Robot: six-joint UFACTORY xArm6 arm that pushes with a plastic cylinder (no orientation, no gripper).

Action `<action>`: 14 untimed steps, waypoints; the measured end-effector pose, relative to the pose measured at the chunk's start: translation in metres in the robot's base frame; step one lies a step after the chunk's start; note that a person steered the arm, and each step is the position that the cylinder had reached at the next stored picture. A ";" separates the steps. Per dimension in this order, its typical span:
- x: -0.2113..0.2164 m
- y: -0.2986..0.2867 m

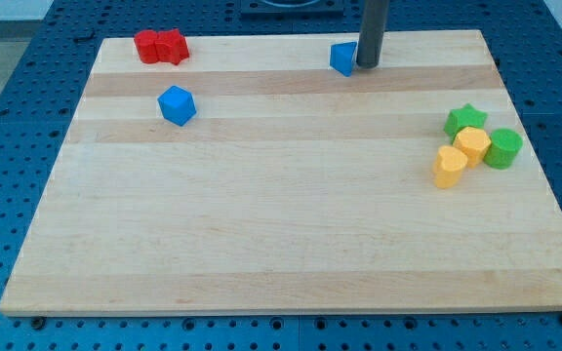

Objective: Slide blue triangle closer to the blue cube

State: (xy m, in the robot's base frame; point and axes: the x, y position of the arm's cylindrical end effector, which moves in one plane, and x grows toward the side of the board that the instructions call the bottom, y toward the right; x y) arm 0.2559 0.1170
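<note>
The blue triangle point(342, 58) lies near the view's top edge of the wooden board, a little right of centre. My tip point(368, 66) stands right against its right side, touching or nearly touching it. The blue cube point(177, 105) sits well to the left and somewhat lower in the view, apart from the triangle.
Two red blocks point(159, 47) sit together at the board's top left corner. At the view's right, a green star point(465, 121), a green cylinder point(502, 148), a yellow hexagon-like block point(473, 144) and a yellow heart-like block point(449, 167) cluster together. The wooden board point(281, 244) rests on a blue perforated table.
</note>
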 end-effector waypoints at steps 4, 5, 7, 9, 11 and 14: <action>0.011 -0.080; 0.011 -0.128; 0.011 -0.214; -0.001 -0.216; -0.020 -0.244; 0.024 -0.274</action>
State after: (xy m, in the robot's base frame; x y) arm 0.2801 -0.1566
